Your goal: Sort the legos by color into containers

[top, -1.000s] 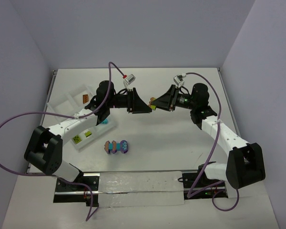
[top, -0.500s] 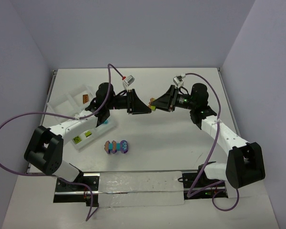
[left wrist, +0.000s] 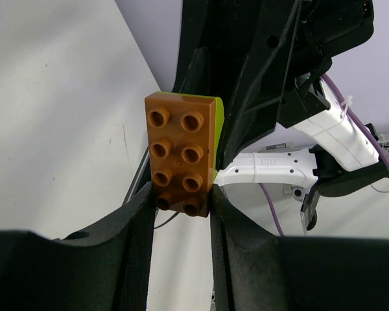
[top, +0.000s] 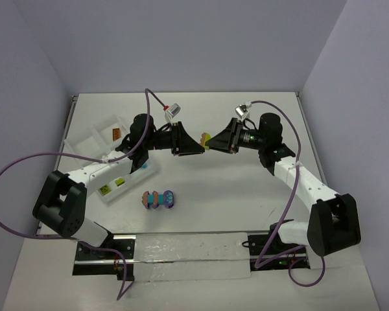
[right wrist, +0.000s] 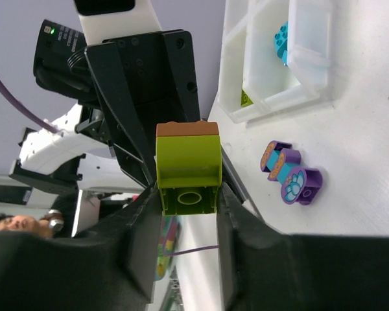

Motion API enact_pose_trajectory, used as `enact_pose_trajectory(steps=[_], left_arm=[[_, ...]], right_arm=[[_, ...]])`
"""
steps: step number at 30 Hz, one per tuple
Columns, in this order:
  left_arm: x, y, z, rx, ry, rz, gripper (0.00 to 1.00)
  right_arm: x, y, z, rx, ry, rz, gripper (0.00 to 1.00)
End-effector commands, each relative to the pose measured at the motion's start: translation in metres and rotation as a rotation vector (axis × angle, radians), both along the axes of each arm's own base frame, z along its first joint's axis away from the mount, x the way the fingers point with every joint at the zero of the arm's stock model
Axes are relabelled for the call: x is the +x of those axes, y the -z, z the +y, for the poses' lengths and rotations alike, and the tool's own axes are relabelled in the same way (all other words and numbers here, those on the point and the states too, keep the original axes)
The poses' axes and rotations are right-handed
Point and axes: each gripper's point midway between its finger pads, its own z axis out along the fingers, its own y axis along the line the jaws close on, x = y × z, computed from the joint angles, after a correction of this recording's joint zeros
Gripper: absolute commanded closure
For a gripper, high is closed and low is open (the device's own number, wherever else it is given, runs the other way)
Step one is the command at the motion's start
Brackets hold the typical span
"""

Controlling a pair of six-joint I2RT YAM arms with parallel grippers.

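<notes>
High over the table's middle, a two-brick lego cluster (top: 205,138) is gripped from both sides. My left gripper (left wrist: 180,194) is shut on the orange-brown brick (left wrist: 179,152), whose studs face its camera; the lime green brick (left wrist: 215,129) is snapped on behind it. From the opposite side my right gripper (right wrist: 188,194) is shut on the lime green brick (right wrist: 188,168), whose hollow underside faces it, with the orange-brown brick (right wrist: 187,129) beyond. In the top view the left gripper (top: 201,142) and right gripper (top: 211,142) meet tip to tip. The white tray (top: 91,139) of containers lies at the left.
A purple, turquoise and orange cluster (top: 158,199) lies on the table in front of the tray. The tray holds an orange-brown brick (top: 116,134), lime green pieces (top: 120,182) and a turquoise brick (top: 142,165). A white strip (top: 188,256) runs along the near edge between the arm bases.
The left jaws have closed onto the orange-brown brick. The cluster and both gripper tips have barely moved; the right gripper has kept its hold on the lime green brick.
</notes>
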Motion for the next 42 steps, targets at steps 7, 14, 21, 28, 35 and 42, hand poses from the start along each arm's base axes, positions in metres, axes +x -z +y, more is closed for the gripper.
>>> enact_pose_trajectory(steps=[7,14,21,28,35,42], left_arm=[[0.01,-0.024,0.017,-0.016,-0.071,-0.087,1.0],[0.033,-0.037,0.057,0.005,-0.172,-0.125,1.0],[0.058,-0.017,0.122,0.224,-0.466,-0.022,1.0],[0.057,0.047,0.315,0.751,-1.193,0.278,1.0],[0.065,0.016,0.384,0.886,-1.385,0.252,1.0],[0.086,0.022,0.388,0.922,-1.346,0.229,1.0]], right_arm=[[0.0,-0.024,-0.009,0.004,0.042,-0.119,1.0],[0.004,-0.003,-0.028,-0.073,0.098,-0.107,1.0],[0.02,0.018,-0.053,-0.296,0.23,-0.103,1.0],[0.022,0.033,-0.063,-0.382,0.257,-0.097,1.0],[0.03,0.037,-0.065,-0.416,0.258,-0.096,1.0],[0.045,0.048,-0.086,-0.549,0.356,-0.089,1.0]])
